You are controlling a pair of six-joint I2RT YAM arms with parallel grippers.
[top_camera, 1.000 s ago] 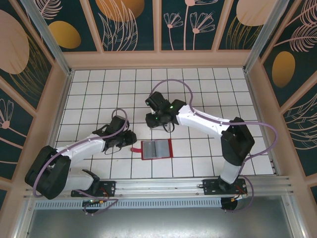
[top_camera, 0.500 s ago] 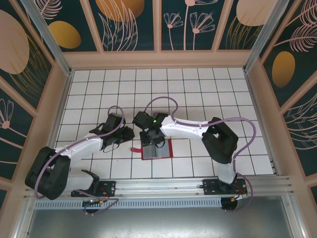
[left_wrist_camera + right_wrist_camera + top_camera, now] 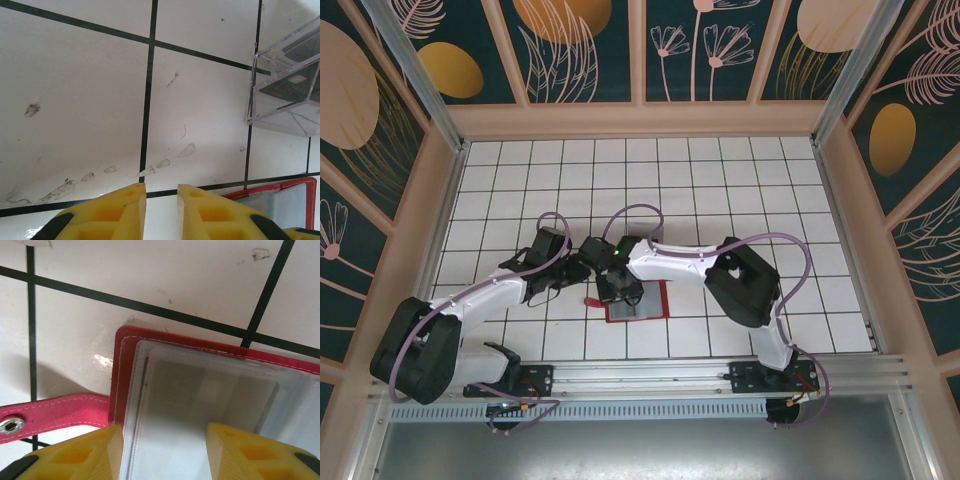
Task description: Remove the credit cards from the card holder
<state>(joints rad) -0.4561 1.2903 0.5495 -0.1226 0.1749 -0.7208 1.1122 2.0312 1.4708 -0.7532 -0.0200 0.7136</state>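
Right tool (image 3: 164, 429) released, wide astride open card holder (image 3: 122, 370); credit cards (image 3: 200, 395) between

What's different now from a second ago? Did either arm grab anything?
The right pincer swung from mid-table toward the near left and came down over the open wallet. Its fingers are apart, straddling the wallet's grey inside, with nothing gripped yet. The left pincer barely shifted and holds nothing. The wallet stayed where it lay.
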